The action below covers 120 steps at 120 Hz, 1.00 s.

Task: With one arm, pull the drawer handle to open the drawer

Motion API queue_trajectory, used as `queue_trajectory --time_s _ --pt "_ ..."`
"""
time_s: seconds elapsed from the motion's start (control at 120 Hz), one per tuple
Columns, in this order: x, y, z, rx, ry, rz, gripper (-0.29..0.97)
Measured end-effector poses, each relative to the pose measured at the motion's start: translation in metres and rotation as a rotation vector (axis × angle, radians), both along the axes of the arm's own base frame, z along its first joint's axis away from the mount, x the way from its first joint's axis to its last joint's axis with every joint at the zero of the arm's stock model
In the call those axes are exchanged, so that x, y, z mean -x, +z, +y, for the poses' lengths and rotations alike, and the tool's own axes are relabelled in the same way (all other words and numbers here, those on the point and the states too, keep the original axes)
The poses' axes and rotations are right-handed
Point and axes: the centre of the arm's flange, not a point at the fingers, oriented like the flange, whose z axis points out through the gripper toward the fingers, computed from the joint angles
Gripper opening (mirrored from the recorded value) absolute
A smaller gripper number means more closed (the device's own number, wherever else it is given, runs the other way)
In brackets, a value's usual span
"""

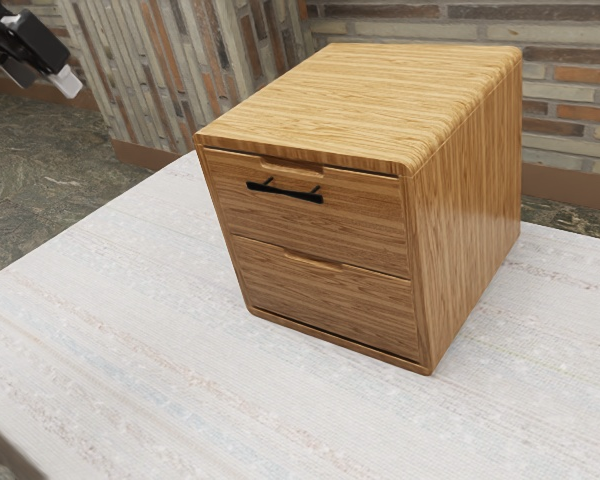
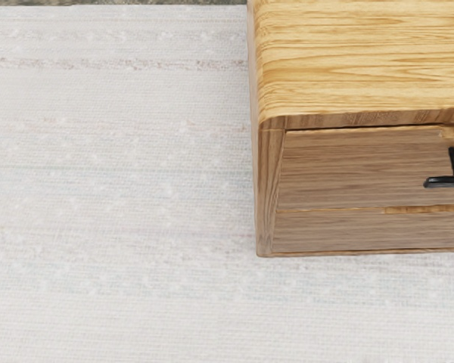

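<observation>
Gripper (image 1: 46, 74) sits high at the exterior view's upper left, partly cut off by the frame edge; you can't tell from here whether it's open or closed, and nothing visible is in its grasp. Your target is the black handle (image 1: 285, 191) on the top drawer (image 1: 315, 220) of the wooden cabinet (image 1: 380, 100), which stands on the desk (image 1: 130, 350); the handle lies well apart from the gripper, down and toward the exterior view's right. The handle's long axis is level, running along the drawer front, so you'd want the jaws to straddle it from above and below; that's a judgement, not something shown. The pull line should be straight out of the front face, roughly toward the exterior view's lower left. The top drawer looks flush with the carcass, so call it shut; nothing of the task is done yet. The lower drawer (image 1: 330, 295) has just a wood-coloured lip, no black bar; don't confuse the two. In the wrist view the cabinet (image 2: 363, 60) sits ahead of the hand and off to one side, with bare desk (image 2: 113, 189) under most of the hand; the handle (image 2: 448, 178) is clipped at the frame edge, so its full length and its standoff from the drawer face are hard to read there, and it's probably a thin bar on two posts. Expect to shift sideways toward the handle before closing in.
</observation>
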Motion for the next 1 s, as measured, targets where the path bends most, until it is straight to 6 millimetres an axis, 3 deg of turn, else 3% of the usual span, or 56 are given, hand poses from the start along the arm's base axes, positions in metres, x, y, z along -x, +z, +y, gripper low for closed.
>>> queue_trajectory --time_s 0.092,0.183,0.367,0.5,0.575,0.675,0.808,1.0 --pt "0.011 0.013 -0.011 -0.006 -0.016 -0.004 0.66" --pt "0.013 0.009 -0.027 0.005 -0.064 0.045 0.66" --pt "-0.006 -0.024 -0.032 -0.034 -0.292 0.165 0.66" --pt "-0.02 -0.077 -0.051 -0.014 -0.489 0.256 0.66" --pt "-0.032 -0.097 -0.074 -0.034 -0.602 0.27 0.66" --pt "-0.047 -0.097 -0.13 -0.167 -0.775 0.252 0.66" --pt "-0.061 -0.097 -0.175 -0.337 -0.951 0.229 0.66" --pt "-0.082 -0.106 -0.199 -0.474 -1.119 0.218 0.66"
